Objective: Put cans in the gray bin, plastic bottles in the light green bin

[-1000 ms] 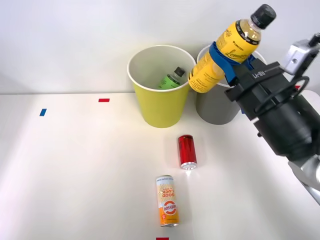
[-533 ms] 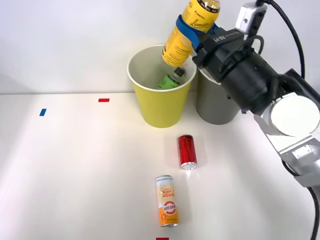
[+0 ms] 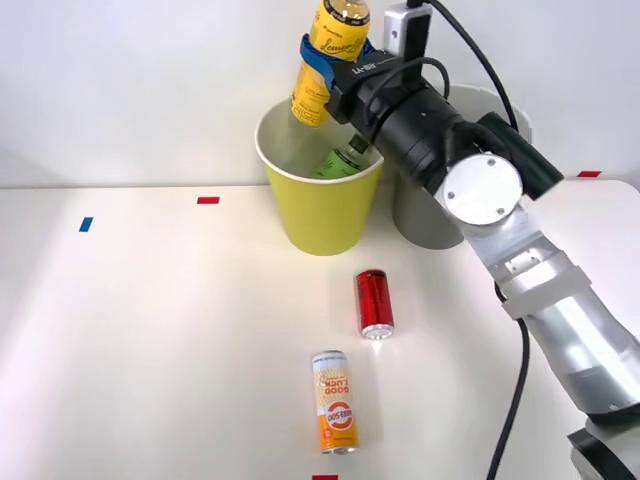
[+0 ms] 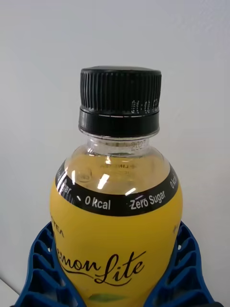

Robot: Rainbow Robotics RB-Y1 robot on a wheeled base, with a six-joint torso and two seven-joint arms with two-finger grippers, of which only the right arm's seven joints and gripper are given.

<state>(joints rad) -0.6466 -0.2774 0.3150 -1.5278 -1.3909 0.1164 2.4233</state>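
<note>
- On the white counter [image 3: 150,330], we saw both cans [image 3: 374,303] lying untouched.
- Our claw [image 3: 325,62], pinching the yellow bottle [image 3: 326,60], had swung from the gray bin [image 3: 425,215] to above the light green bin [image 3: 320,215].
- We judged release imminent.

The right arm [image 3: 560,310] is showing silver-gray, rounded link casings below and a bulky black wrist section [image 3: 420,125] above, with a round pale gray joint cap [image 3: 483,191] sitting between them. A black cable [image 3: 515,400] is running down alongside the silver forearm, and another is looping over the top of the wrist. A small white box [image 3: 405,25] is standing on the wrist housing, which is carrying faint white lettering. The tool [image 3: 328,66] is wearing blue, ribbed fingers [image 4: 187,268] with a lattice pattern.
</note>
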